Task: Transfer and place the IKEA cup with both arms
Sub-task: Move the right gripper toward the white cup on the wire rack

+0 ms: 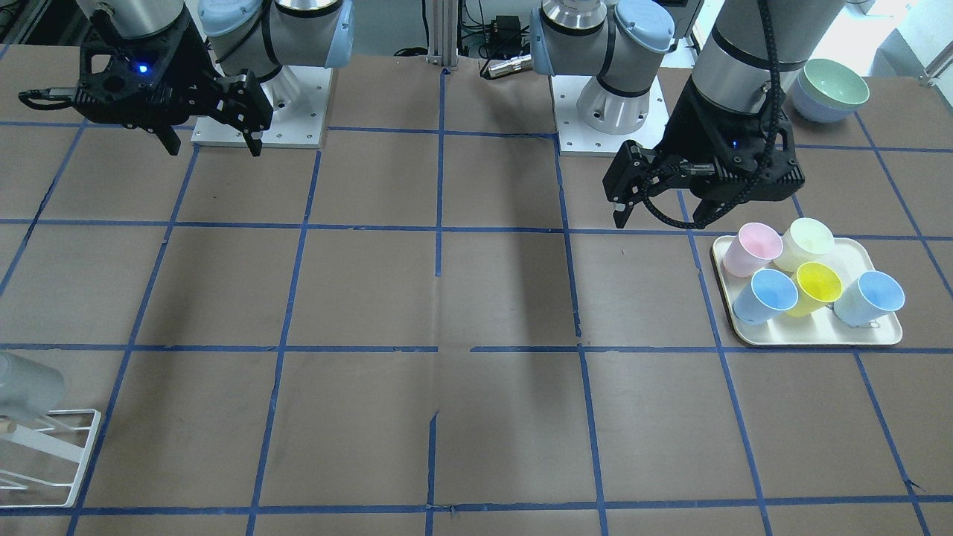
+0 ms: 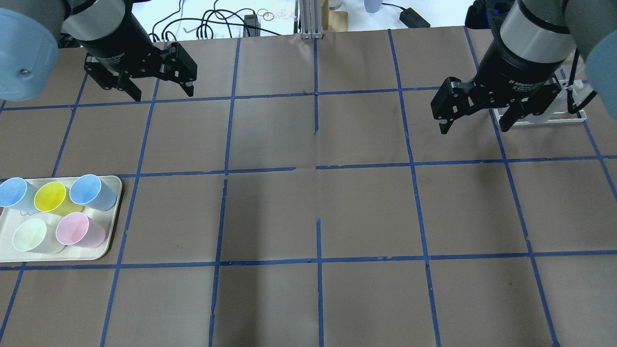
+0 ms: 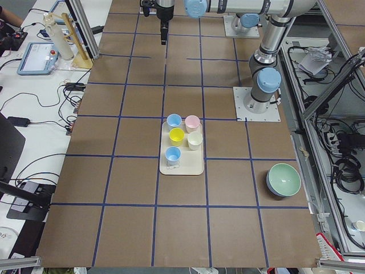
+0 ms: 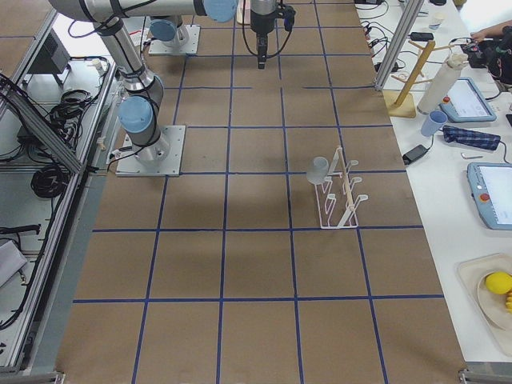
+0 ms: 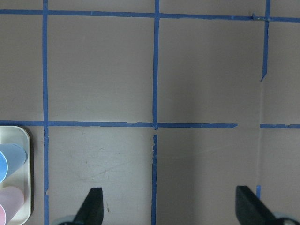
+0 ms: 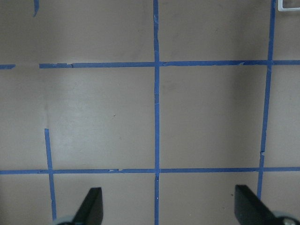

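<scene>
The pale grey IKEA cup [image 1: 26, 387] hangs tipped on a white wire rack [image 1: 52, 454] at the table's edge on my right side. It also shows in the exterior right view [image 4: 318, 170]. My right gripper [image 2: 473, 128] is open and empty, hovering above the table away from the rack [image 2: 544, 118]. In the overhead view it hides the cup. My left gripper [image 2: 164, 91] is open and empty, hovering beyond the tray [image 2: 113, 226] of coloured cups. Both wrist views show open fingers [image 5: 93, 206] [image 6: 93, 206] over bare table.
The cream tray [image 1: 808, 339] holds a pink cup [image 1: 752, 249], a pale green cup [image 1: 808, 242], a yellow cup [image 1: 815, 286] and two blue cups. Stacked green and lilac bowls [image 1: 830, 89] stand near the left arm's base. Blue tape lines grid the brown table.
</scene>
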You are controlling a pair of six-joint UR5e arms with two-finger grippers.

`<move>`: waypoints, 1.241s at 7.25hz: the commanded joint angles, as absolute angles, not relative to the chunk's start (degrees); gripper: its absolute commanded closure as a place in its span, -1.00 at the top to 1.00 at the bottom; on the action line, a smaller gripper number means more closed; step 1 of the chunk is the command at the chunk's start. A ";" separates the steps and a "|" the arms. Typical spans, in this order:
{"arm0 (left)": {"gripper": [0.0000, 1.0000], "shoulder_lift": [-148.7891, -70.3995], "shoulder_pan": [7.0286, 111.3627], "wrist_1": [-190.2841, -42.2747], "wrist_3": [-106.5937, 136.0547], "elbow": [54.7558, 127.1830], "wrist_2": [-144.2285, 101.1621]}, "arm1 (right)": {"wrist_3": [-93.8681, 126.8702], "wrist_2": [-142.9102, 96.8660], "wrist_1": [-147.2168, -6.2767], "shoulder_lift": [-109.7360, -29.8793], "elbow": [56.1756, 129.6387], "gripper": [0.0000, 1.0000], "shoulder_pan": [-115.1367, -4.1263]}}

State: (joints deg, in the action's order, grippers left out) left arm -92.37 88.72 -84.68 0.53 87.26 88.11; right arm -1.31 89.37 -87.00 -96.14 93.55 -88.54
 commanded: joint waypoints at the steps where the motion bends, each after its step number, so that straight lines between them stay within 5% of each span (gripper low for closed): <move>1: 1.00 -92.55 88.77 -84.73 0.53 86.93 88.07 | -1.06 89.38 -87.01 -96.15 93.60 1.00 -88.68; 9: 1.00 -92.46 88.68 -84.73 0.26 87.10 88.15 | -2.71 90.08 -83.68 -95.98 93.60 1.00 -84.65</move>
